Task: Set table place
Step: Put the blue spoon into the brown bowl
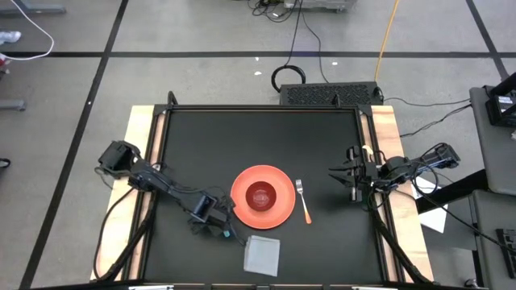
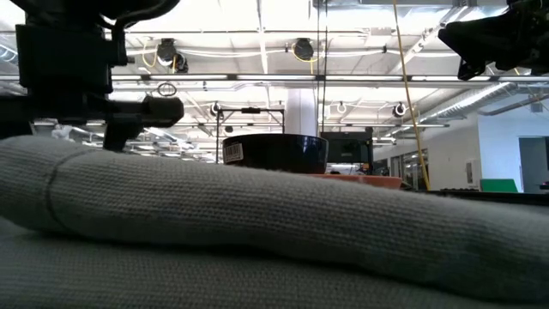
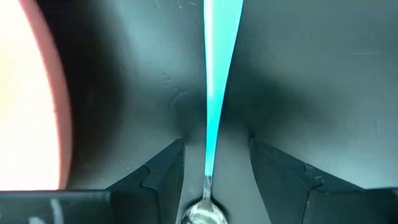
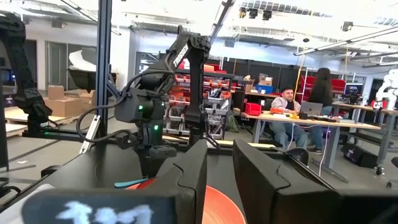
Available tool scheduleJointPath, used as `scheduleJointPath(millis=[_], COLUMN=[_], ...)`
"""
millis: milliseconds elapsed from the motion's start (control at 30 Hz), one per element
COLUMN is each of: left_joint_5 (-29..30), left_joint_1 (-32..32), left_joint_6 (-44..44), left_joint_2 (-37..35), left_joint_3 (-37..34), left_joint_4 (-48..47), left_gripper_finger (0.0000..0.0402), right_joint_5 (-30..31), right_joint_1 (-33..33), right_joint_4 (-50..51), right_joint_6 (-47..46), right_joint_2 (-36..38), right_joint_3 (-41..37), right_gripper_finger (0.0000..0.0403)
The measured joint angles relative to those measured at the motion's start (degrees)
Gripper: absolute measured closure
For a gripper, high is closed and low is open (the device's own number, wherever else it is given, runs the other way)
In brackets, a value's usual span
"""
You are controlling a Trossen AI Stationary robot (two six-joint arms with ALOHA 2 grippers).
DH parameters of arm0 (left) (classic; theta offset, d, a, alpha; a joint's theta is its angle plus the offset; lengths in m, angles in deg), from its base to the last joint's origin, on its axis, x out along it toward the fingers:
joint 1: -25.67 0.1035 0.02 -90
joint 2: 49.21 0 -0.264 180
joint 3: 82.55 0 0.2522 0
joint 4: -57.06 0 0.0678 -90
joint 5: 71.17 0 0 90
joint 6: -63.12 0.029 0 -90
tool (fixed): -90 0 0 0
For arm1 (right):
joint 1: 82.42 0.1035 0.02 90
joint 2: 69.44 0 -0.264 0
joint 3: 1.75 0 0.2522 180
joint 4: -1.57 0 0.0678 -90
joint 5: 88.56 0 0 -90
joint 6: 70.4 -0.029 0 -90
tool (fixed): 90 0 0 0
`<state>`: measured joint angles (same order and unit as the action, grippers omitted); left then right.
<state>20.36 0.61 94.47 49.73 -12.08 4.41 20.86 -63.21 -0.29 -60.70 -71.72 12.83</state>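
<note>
The desk (image 1: pixel 201 145) stands square in the middle of the floor, black-topped with pale wooden strips down its left and right sides. Near its middle, a little toward the near edge, sits an orange plate (image 1: pixel 263 196) with a dark bowl (image 1: pixel 261 195) resting in it. Just to the right of the plate lies a fork (image 1: pixel 302 199) with an orange handle, tines pointing to the far side, close to the plate's rim but apart from it. Near the front edge, below the plate, a folded grey napkin (image 1: pixel 263 253) lies flat; in the low view it fills the foreground.

The left gripper (image 1: pixel 219 228) is down at the desk just left of the plate and beside the napkin's far left corner. Its wrist view shows a spoon (image 3: pixel 210 106) with a turquoise handle lying between the two dark fingers (image 3: pixel 163 180), bowl end nearest the camera. The jaws stand parted on either side of the handle, a gap on each side, so they are released rather than gripping it.

The right gripper (image 1: pixel 345 174) hangs over the right edge of the desk, well clear of the fork. Its jaws stand a little way apart with nothing between them.

Far off in the room, people (image 4: pixel 289 112) sit at a long bench.
</note>
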Motion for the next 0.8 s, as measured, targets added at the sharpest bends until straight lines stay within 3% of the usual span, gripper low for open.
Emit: scheduleJointPath(millis=[433, 800], left_joint_5=[-1.9, -3.9], left_joint_1=[1.2, 1.3], left_joint_6=[3.3, 5.5], left_joint_2=[2.8, 3.0], left_joint_3=[0.3, 0.1], left_joint_4=[0.0, -0.7], left_gripper_finger=[0.0221, 0.0358], right_joint_5=[0.0, 0.0], right_joint_1=[0.0, 0.0], right_joint_4=[-0.1, -0.2], right_joint_6=[0.0, 0.2], right_joint_2=[-0.1, -0.1], right_joint_3=[0.0, 0.0], right_gripper_finger=[0.0335, 0.0335])
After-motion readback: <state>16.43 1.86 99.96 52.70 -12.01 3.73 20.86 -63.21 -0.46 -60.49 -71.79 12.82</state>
